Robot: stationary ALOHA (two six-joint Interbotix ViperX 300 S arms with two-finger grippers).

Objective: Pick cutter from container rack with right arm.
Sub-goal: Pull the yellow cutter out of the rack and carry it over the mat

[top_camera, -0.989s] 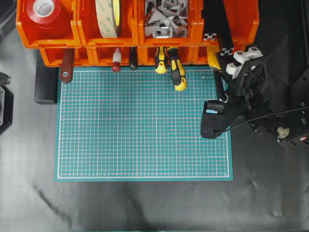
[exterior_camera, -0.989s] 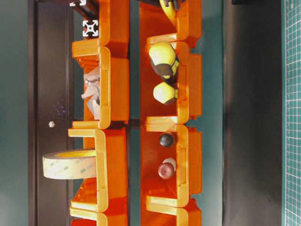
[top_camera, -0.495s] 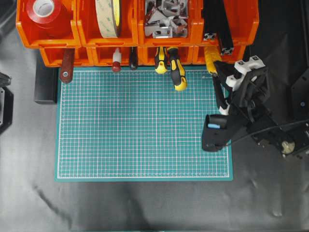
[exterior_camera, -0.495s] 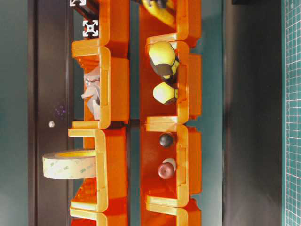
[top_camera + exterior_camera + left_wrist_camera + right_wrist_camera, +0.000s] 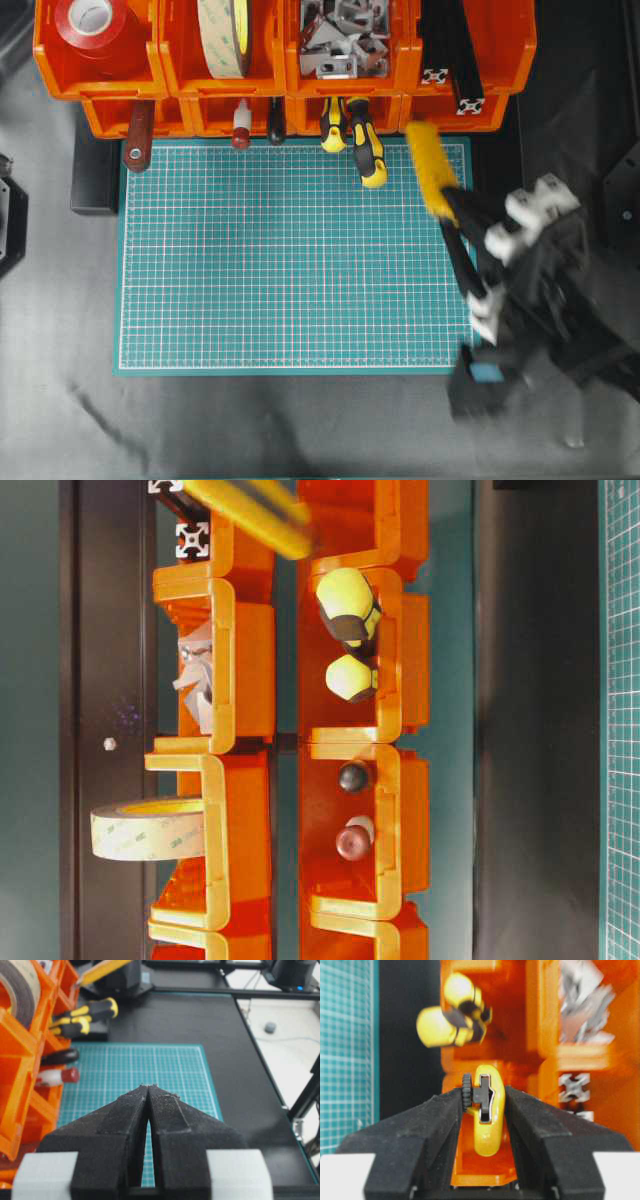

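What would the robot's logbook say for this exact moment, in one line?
phase: lifting out | right gripper: shut on cutter | cutter: clear of container rack, over mat corner | left gripper: shut, holding nothing

Bare green mat (image 5: 290,260) before rack (image 5: 285,75)

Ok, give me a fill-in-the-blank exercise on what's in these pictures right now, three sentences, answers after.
1. The right end effector is shut on the ____.
2. The cutter is colored ____.
3. The left end effector hangs shut beside the ____ cutting mat, while the container rack holds rolls of tape.

Missing words: cutter; yellow; green
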